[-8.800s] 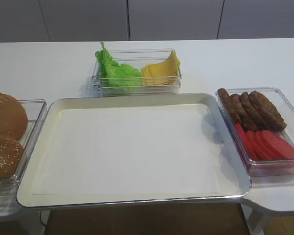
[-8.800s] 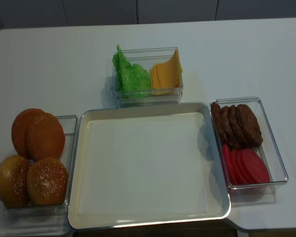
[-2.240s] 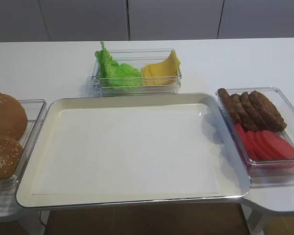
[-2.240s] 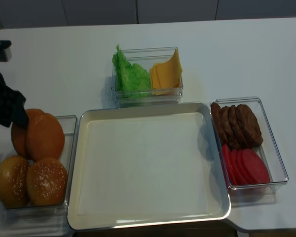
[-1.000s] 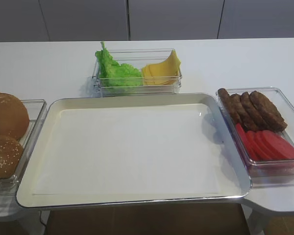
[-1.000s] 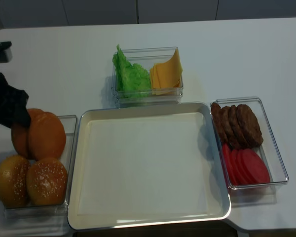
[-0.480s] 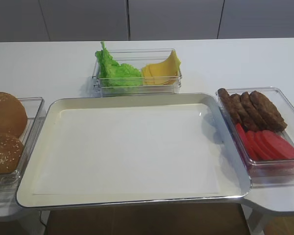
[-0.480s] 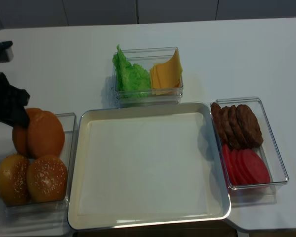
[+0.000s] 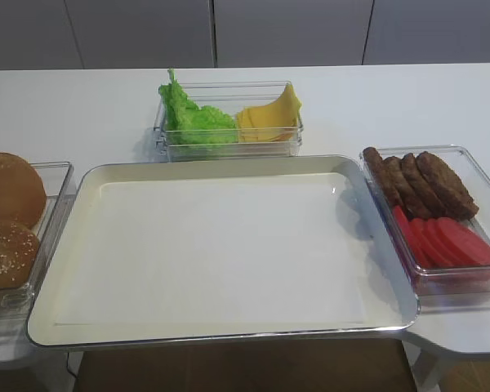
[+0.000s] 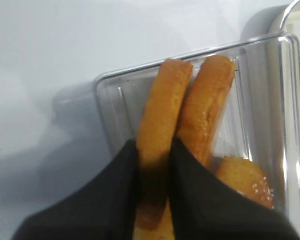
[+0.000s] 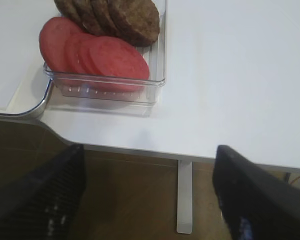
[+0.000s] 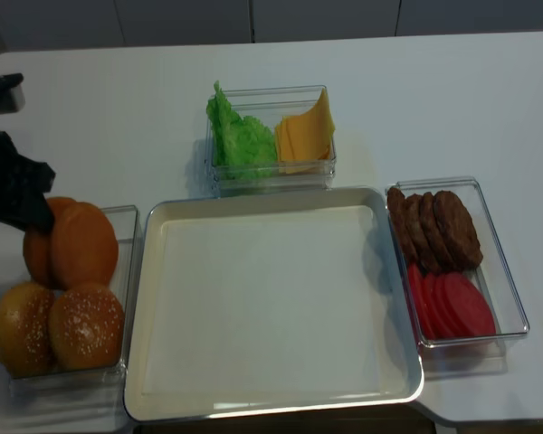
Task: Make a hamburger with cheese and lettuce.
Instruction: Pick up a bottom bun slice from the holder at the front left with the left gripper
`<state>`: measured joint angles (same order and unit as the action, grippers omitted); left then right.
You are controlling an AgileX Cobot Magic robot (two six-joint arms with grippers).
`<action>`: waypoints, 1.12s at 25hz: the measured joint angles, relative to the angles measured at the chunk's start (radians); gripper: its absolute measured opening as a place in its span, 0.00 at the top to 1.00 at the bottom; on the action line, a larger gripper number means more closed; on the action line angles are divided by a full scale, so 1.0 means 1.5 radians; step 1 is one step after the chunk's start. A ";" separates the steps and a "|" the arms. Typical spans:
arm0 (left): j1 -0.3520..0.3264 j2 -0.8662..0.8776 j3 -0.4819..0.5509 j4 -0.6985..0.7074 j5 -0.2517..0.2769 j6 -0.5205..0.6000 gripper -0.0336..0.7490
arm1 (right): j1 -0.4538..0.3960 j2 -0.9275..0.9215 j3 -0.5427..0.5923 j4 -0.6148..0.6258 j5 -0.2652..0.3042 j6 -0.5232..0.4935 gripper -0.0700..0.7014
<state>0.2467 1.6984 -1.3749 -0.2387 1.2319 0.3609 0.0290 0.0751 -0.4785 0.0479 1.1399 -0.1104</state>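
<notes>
- My left jaws [image 10: 154,165] are clamped on a flat bun half [image 10: 162,120] that stands on edge at the back of the clear bun box [image 10: 110,100], one dark finger [image 10: 115,195] on each face of it.
- A second bun half [image 10: 207,110] leans against the one I grip, touching it along its top edge; a seeded bun [image 10: 245,180] sits just in front of them in the same box.
- From above, my left arm [image 12: 9,190] reaches in over the left edge of the worktop [image 12: 118,117] to that box, at the far-left bun half.
- My right jaws [image 11: 145,200] stand wide apart with nothing between them, hanging over the worktop's front edge, just off the box of tomato slices [image 11: 95,55] and brown patties [image 11: 120,15].
- The lettuce [image 9: 192,118] and the cheese slices [image 9: 269,118] lie side by side in one clear box [image 9: 229,151] behind the big tray [image 9: 220,327], lettuce on the left, cheese on the right.
- The tray sits in the middle of the worktop, between the bun box and the patty box.
</notes>
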 joint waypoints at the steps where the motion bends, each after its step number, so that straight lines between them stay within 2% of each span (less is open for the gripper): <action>1: 0.000 -0.002 0.000 -0.003 0.000 0.000 0.80 | 0.000 0.000 0.000 0.000 0.000 0.000 0.11; 28: 0.000 -0.117 0.000 0.006 0.001 -0.018 0.81 | 0.000 0.000 0.000 0.000 0.000 0.000 0.11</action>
<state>0.2467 1.5227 -1.3749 -0.2299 1.2337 0.3333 0.0290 0.0751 -0.4785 0.0479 1.1399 -0.1104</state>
